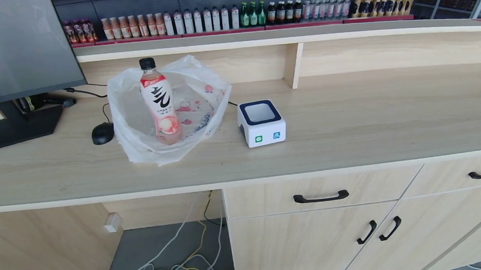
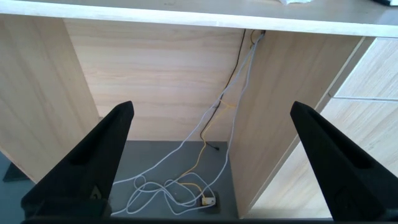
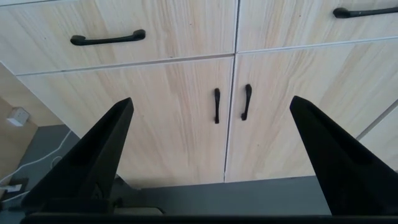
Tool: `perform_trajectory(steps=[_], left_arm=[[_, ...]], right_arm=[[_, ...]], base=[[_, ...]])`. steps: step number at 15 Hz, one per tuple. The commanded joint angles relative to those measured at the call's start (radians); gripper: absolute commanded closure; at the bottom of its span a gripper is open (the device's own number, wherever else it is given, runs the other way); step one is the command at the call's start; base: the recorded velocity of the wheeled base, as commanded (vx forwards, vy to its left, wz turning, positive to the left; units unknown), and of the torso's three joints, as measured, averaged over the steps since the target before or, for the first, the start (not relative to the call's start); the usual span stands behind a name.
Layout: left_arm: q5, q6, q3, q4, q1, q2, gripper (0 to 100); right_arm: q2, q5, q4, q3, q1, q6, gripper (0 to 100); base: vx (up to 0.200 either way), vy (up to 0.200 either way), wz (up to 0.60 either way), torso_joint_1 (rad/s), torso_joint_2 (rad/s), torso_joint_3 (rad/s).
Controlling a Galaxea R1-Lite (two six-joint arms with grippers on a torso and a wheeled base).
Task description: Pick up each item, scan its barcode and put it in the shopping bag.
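Note:
A pink drink bottle with a black cap stands upright inside the open white plastic shopping bag on the wooden counter. Just right of the bag sits the white barcode scanner with a dark blue rim. My left gripper hangs open below the counter's edge, facing the leg space with its cables. Lower down, my right gripper is open too, in front of the cabinet doors. Nothing is held between either pair of fingers.
A monitor on a black stand fills the counter's far left, with a black mouse beside the bag. A raised shelf runs along the back, rows of bottles behind it. Drawers and doors with black handles lie below the counter.

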Motion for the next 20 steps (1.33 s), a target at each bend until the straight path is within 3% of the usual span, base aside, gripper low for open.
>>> perform_trajectory(steps=[1,15,20], left_arm=[[0.000,-0.001,0.000,0.000,0.002,0.000,0],[0.000,0.001,0.000,0.000,0.002,0.000,0],[0.000,0.001,0.000,0.000,0.000,0.000,0]], right_arm=[[0.005,0.000,0.000,0.000,0.000,0.000,0],[0.005,0.000,0.000,0.000,0.000,0.000,0],[0.005,0.000,0.000,0.000,0.000,0.000,0]], base=[[0.000,0.000,0.00,0.000,0.00,0.000],[0.000,0.000,0.00,0.000,0.00,0.000],[0.000,-0.160,0.00,-0.001,0.00,0.002]])
